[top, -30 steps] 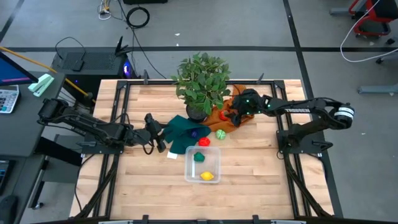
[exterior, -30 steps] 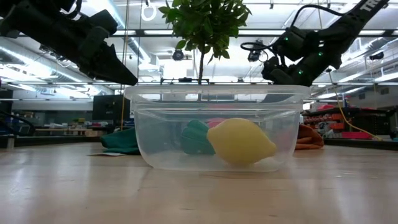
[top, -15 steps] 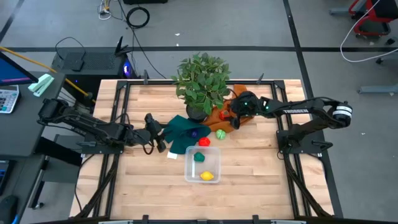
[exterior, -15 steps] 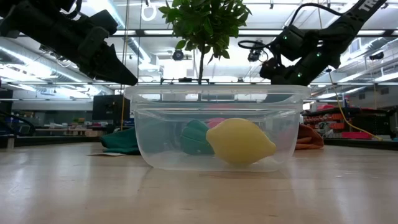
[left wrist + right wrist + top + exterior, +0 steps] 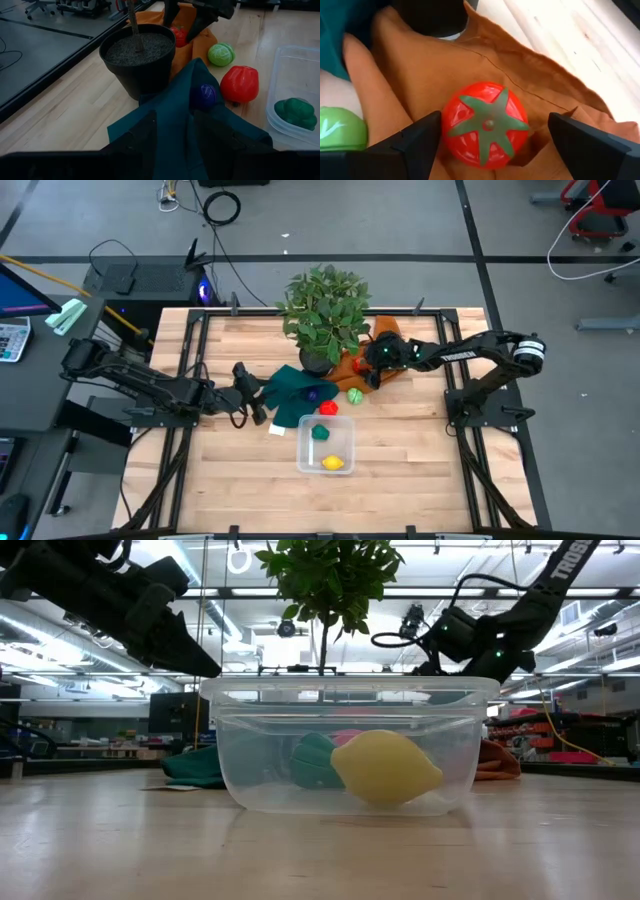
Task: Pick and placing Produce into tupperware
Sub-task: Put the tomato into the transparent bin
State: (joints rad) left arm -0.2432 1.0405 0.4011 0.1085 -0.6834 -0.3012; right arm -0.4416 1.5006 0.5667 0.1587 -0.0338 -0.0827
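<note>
The clear tupperware [image 5: 326,445] [image 5: 350,745] stands on the table and holds a yellow lemon [image 5: 333,463] and a green vegetable [image 5: 320,432]. A red tomato [image 5: 485,122] [image 5: 358,365] lies on the orange cloth [image 5: 388,352]. My right gripper [image 5: 495,137] [image 5: 369,368] is open, one finger on each side of the tomato, coming from the table's right. A red pepper [image 5: 327,408] and a green cabbage [image 5: 355,394] rest on the wood, and a purple piece [image 5: 205,95] lies on the green cloth [image 5: 295,395]. My left gripper [image 5: 182,140] [image 5: 260,394] hovers open at that cloth's left edge.
A potted plant [image 5: 320,315] with a black pot [image 5: 140,55] stands just left of the tomato, close to my right gripper. Black rails frame the table's edges [image 5: 190,380]. Bare wood [image 5: 400,470] lies to the right of the tupperware and toward the near edge.
My right gripper has moved down, closing in on the tomato on the orange cloth, its arm stretching out further. The left arm has kept still and nothing on the table has shifted.
</note>
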